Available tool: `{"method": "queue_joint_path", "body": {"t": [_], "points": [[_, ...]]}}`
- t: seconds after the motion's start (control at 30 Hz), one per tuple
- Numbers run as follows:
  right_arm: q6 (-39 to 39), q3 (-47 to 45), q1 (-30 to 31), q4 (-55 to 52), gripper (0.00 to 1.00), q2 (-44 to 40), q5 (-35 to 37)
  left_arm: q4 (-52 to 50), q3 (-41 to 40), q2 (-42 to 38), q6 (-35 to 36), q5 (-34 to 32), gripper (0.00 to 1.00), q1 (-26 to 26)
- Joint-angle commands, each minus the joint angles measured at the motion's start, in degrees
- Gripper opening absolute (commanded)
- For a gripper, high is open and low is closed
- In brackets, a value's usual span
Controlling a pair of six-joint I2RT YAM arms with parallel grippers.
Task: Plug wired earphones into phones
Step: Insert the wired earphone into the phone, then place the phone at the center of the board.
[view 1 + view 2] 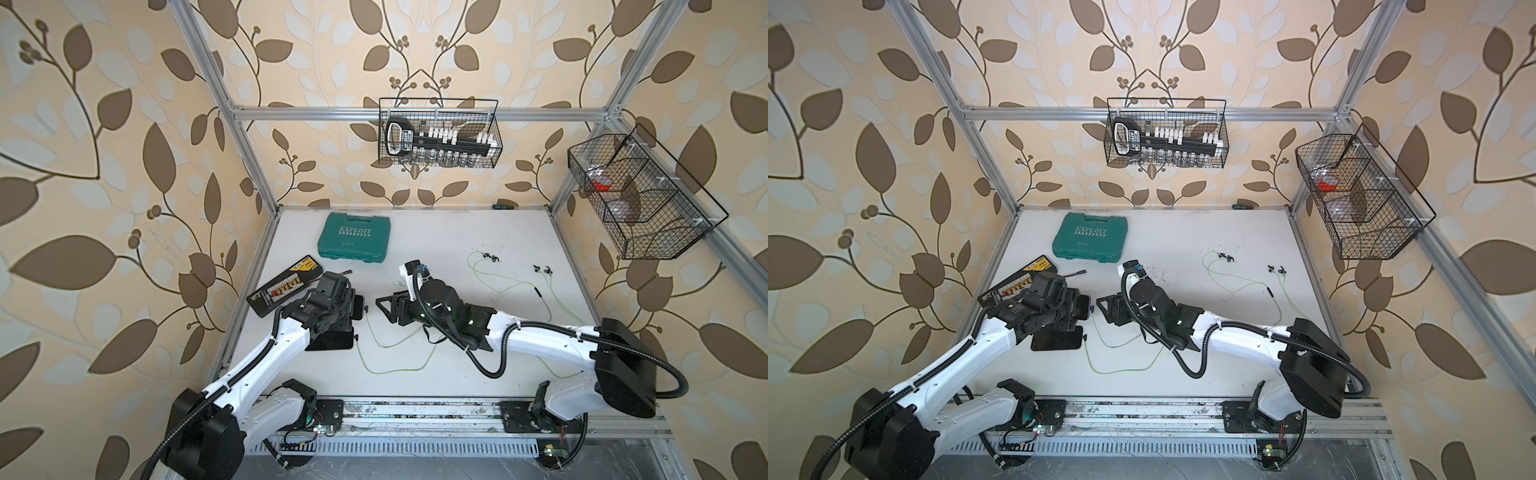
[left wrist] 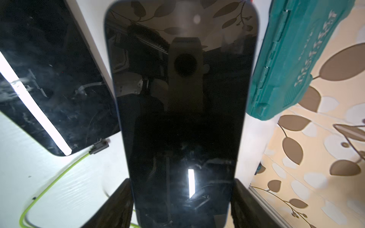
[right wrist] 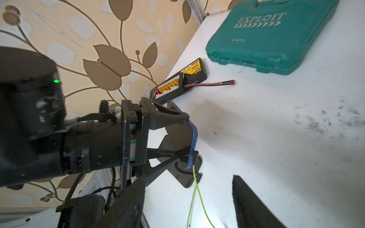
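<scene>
My left gripper [image 2: 182, 189] is shut on a phone [image 2: 181, 98] with a glossy black screen and blue edge [image 3: 192, 134], holding it screen up above the table. A small black plug [image 3: 195, 156] sits in its end, and yellow-green earphone cable [image 3: 194, 177] trails from it. The second phone [image 2: 49, 79] lies flat below, with its own plug [image 2: 98, 147] and cable [image 2: 59, 177]. My right gripper [image 3: 187, 183] is open just off the held phone's plug, nothing between its fingers; it shows in both top views [image 1: 384, 309] [image 1: 1104, 307]. Earbuds [image 1: 484, 257] [image 1: 542, 269] lie at the right.
A teal case [image 1: 355, 237] lies at the back left. A long black tray with yellow-white bits [image 1: 282, 286] and a red-and-black wire [image 3: 209, 84] sit by the left edge. Wire baskets [image 1: 438, 133] [image 1: 640, 195] hang on the frame. Loose cable loops [image 1: 390, 365] cross the front.
</scene>
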Motion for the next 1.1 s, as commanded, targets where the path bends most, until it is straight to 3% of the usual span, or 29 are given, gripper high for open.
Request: {"method": "queue_joint_path", "body": {"t": [0.0,0.3,0.5,0.73,1.07], "points": [[-0.90,-3.64,-0.98,-4.21,0.71,-4.92,5.74,3.78,3.71,3.31,0.88,-2.62,0.69,-0.32],[-1.17,-9.91,-3.60,-12.09,0.75,-18.20,13.22,8.03,9.05,18.59,0.86,-1.70,0.69,-0.32],[-0.73,-13.72,-6.68,-15.31,0.76,-23.91,13.21,6.12,14.71,27.99,2.40,-5.50,0.70,-0.15],[-0.37,-15.67,-8.77,-16.31,0.77,-26.39,12.31,3.74,19.17,35.99,3.28,-5.26,0.70,0.16],[-0.97,-15.32,-9.38,-17.18,0.80,-27.66,12.46,1.81,18.13,35.23,3.05,-5.69,0.99,0.45]]}}
